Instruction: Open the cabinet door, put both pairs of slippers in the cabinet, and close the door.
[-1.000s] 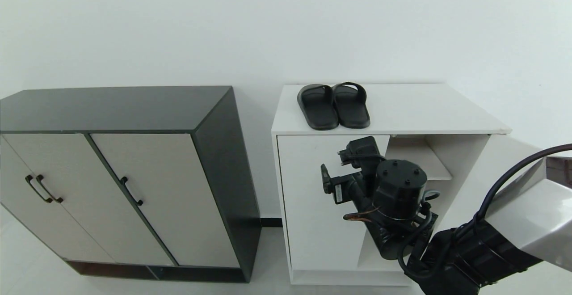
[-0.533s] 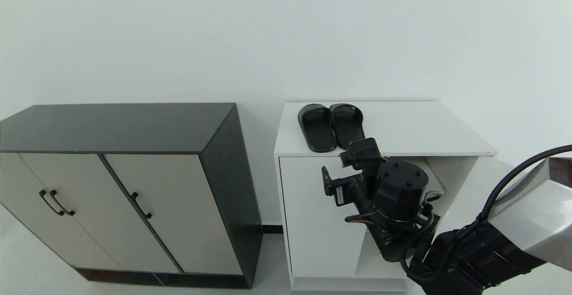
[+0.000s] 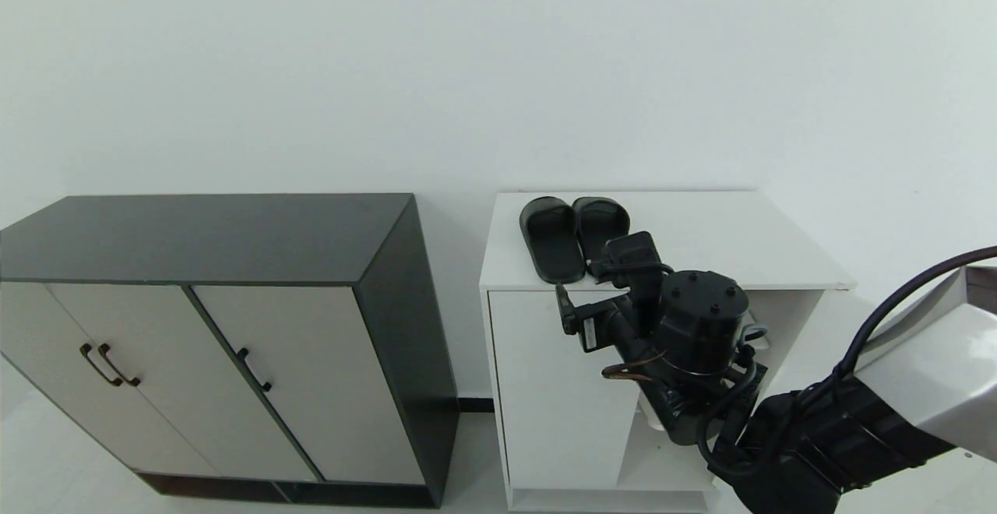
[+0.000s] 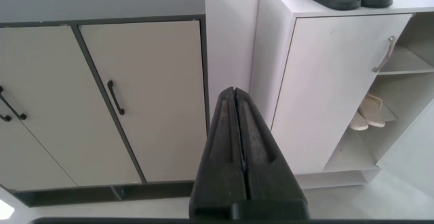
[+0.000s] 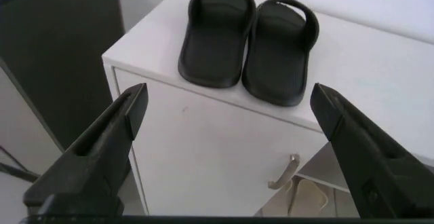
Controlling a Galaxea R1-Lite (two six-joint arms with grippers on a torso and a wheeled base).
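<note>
Now the right gripper [image 5: 229,96] stands wide open and empty, just in front of the black slippers [image 5: 213,41] on top of the white cabinet [image 3: 724,237]. Pale slippers [image 4: 369,110] lie inside its open side. The left gripper [image 4: 234,95] is closed, holding nothing.

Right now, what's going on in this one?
The white cabinet stands open on its right side, with a pale pair of slippers already inside. The black slippers sit on the cabinet's top. The right gripper is open, poised just in front of them, not touching. The left gripper is shut, empty, held back from the cabinet.
</note>
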